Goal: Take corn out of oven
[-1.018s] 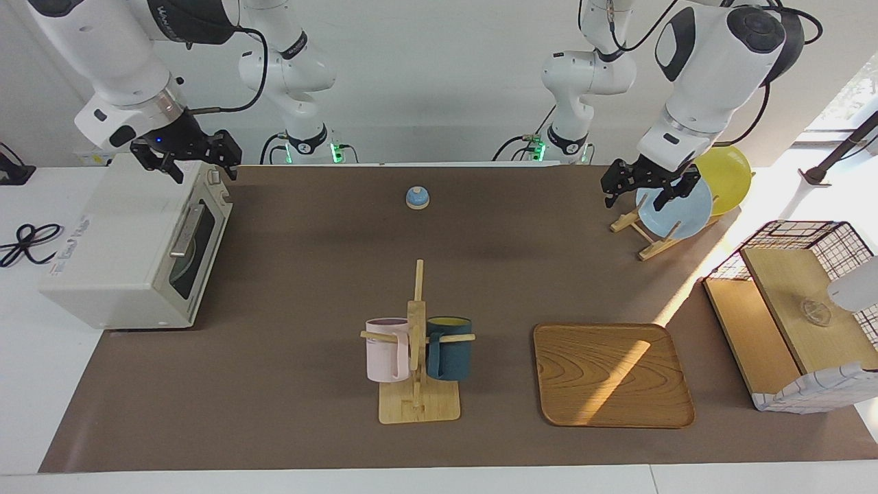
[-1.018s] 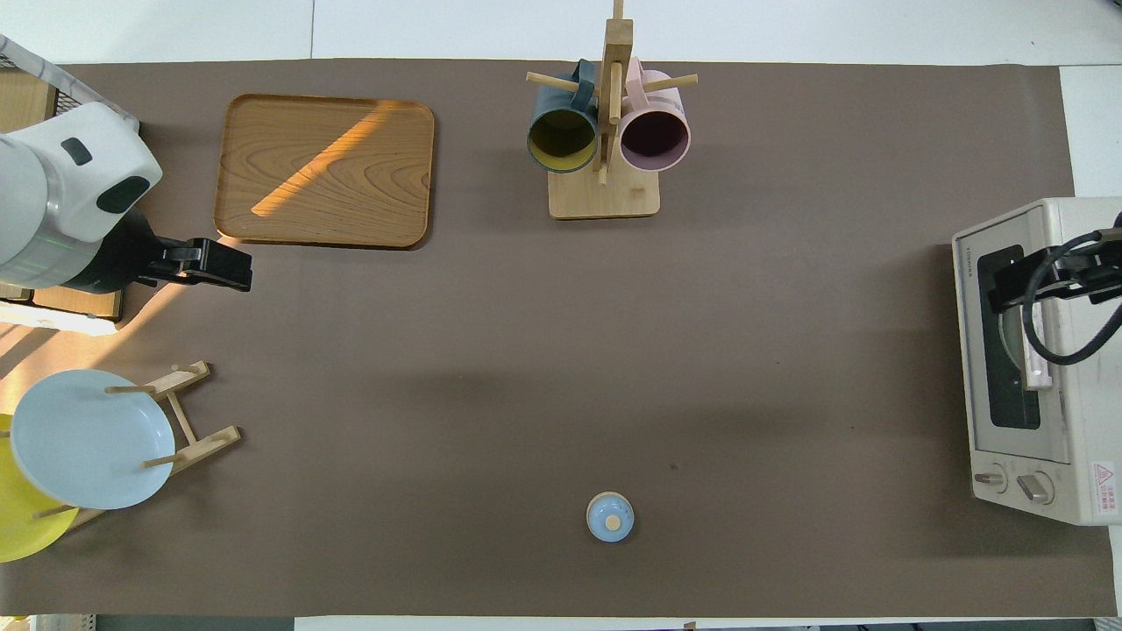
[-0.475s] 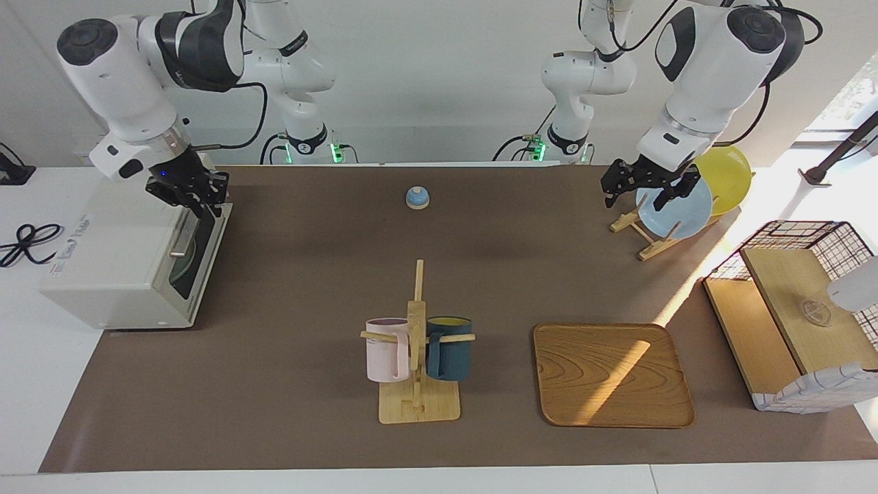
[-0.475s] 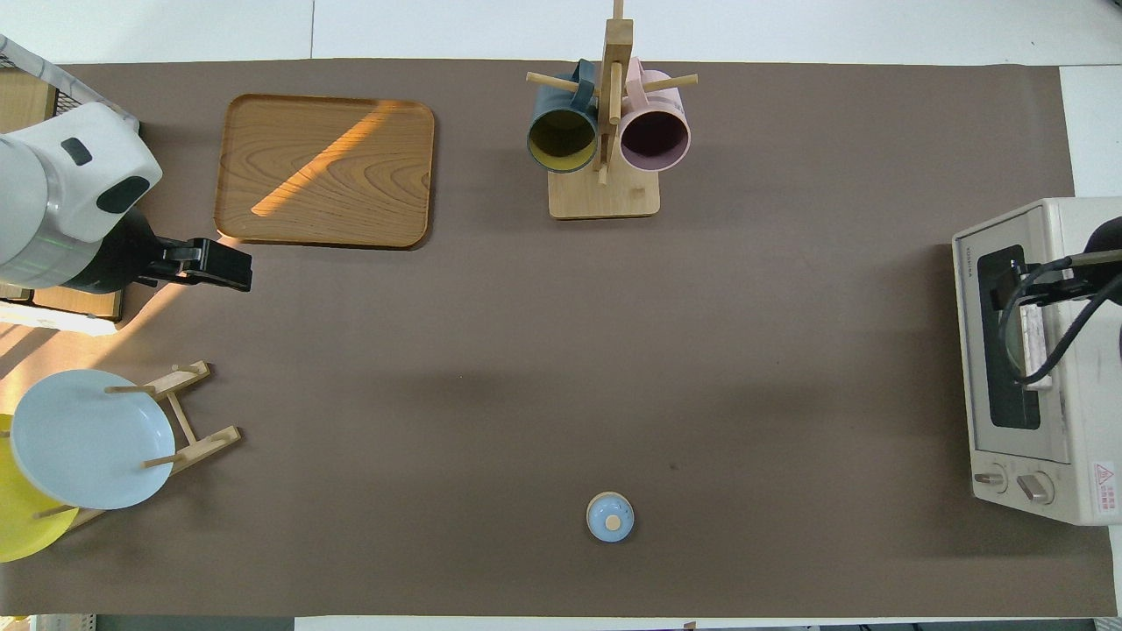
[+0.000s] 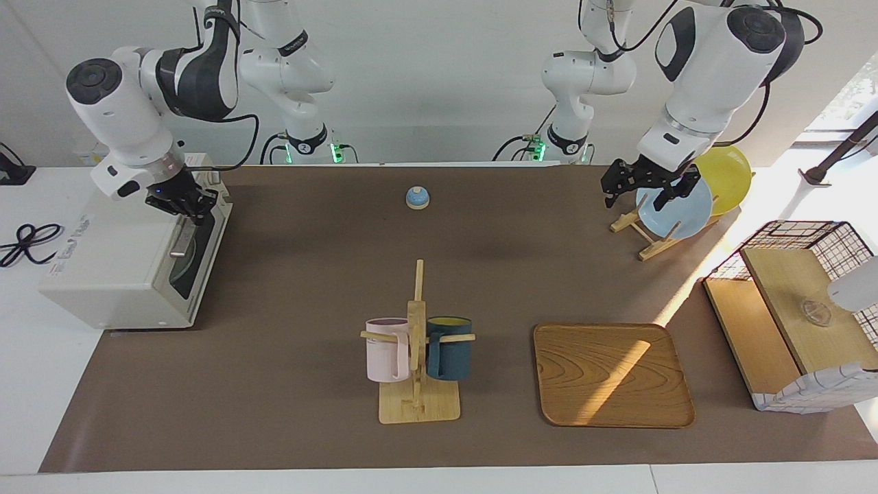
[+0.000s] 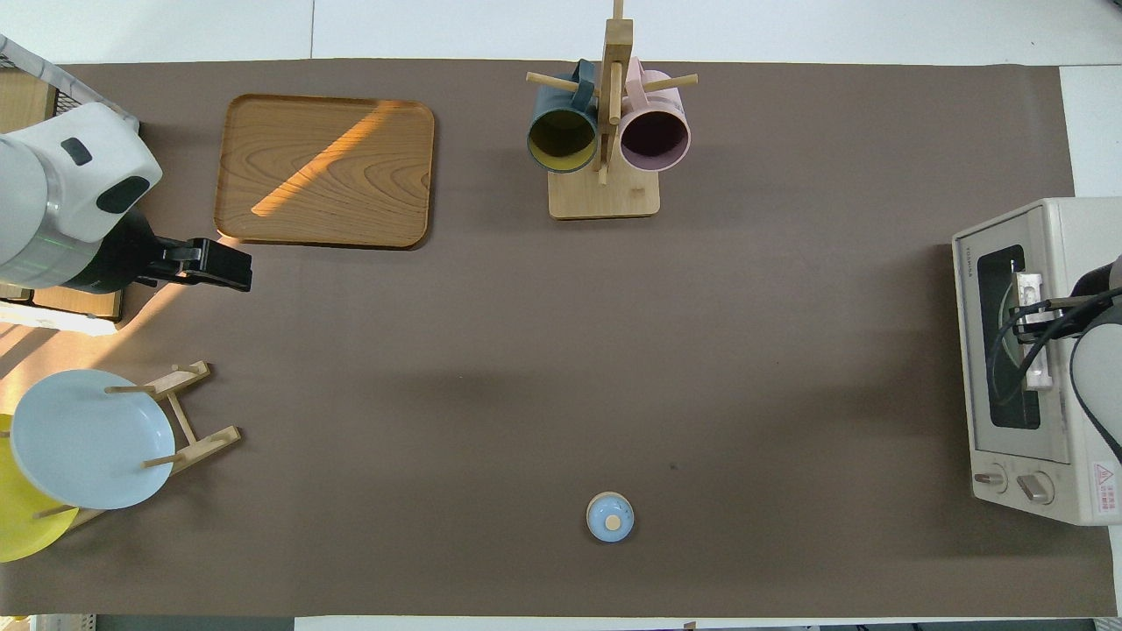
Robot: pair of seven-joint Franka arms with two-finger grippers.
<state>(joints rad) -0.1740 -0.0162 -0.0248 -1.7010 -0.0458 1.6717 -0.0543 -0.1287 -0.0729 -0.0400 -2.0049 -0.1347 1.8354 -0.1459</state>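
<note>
We see right gripper (image 5: 190, 209) at toaster oven (image 5: 110, 264) door handle (image 5: 184, 237); cannot tell whether closed. Oven at right arm's table end, door shut; corn unseen. Left gripper (image 5: 641, 189) open, waiting above table between plate rack (image 5: 648, 237) and tray.

Your right hand (image 5: 186, 208) points down, wrist bent, arm folded at the elbow. Your left hand (image 5: 645, 185) hangs raised, arm waiting, fingers (image 5: 664, 197) spread.

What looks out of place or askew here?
Nothing stands out. The oven door is shut, with the right end effector at its handle. No corn shows.
</note>
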